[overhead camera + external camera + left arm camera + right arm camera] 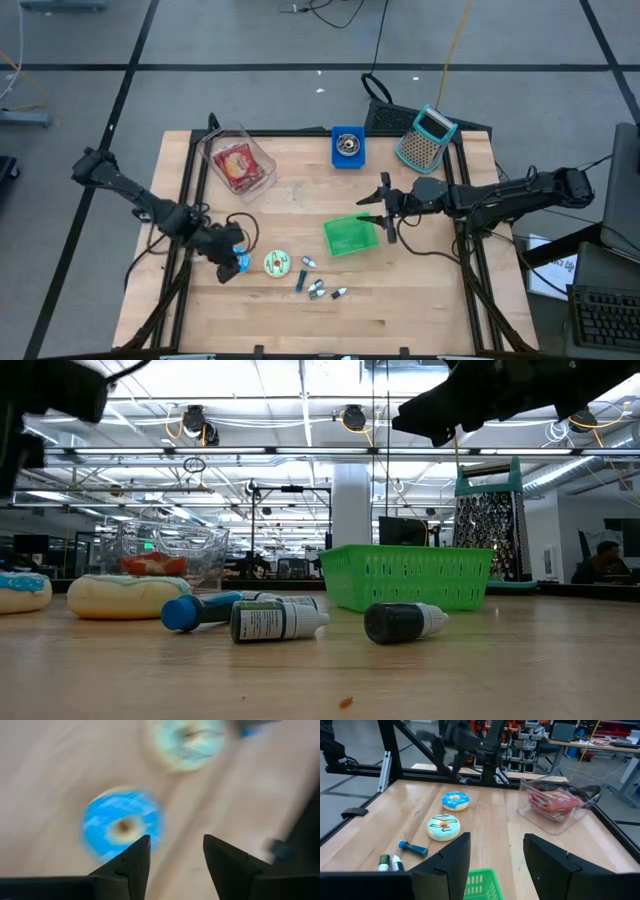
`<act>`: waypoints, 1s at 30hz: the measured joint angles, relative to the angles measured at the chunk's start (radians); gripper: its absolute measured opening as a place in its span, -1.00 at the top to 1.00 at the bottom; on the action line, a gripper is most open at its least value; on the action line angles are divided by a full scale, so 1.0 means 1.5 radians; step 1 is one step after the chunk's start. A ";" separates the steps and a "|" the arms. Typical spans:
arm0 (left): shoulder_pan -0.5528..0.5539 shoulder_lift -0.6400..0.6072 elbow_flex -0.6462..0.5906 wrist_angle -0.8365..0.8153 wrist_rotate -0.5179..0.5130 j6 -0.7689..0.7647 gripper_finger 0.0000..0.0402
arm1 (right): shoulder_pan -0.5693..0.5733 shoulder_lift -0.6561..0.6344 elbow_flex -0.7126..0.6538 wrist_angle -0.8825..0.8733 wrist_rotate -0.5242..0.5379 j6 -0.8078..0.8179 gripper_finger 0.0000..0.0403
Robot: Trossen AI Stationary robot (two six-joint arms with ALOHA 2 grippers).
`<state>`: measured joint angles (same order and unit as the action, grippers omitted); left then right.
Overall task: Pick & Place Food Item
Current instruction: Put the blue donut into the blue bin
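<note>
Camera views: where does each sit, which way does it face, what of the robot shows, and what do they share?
High: above the table, straight down; both arms, left gripper, right gripper.
Low: table height, level toward the room; green basket, arms overhead.
Left wrist: looks down; own fingers, blue donut.
Right wrist: looks across the table; own fingers, left arm beyond.
Shared: both wrist views show the blue donut and pale donut.
</note>
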<state>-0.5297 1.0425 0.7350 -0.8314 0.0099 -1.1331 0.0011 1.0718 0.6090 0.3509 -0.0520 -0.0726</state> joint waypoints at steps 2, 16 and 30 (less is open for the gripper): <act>-0.012 0.018 -0.008 -0.036 -0.024 -0.061 0.14 | -0.001 0.000 0.000 -0.005 0.000 0.000 0.14; -0.033 0.141 -0.055 -0.020 -0.051 -0.160 0.22 | -0.001 0.000 0.000 -0.019 -0.001 0.000 0.16; -0.033 0.252 -0.054 -0.002 -0.052 -0.171 0.22 | -0.001 0.000 0.000 -0.018 -0.001 0.000 0.15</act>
<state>-0.5785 1.4202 0.6537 -0.8339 -0.0688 -1.3900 -0.0006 1.0718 0.6090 0.3237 -0.0536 -0.0723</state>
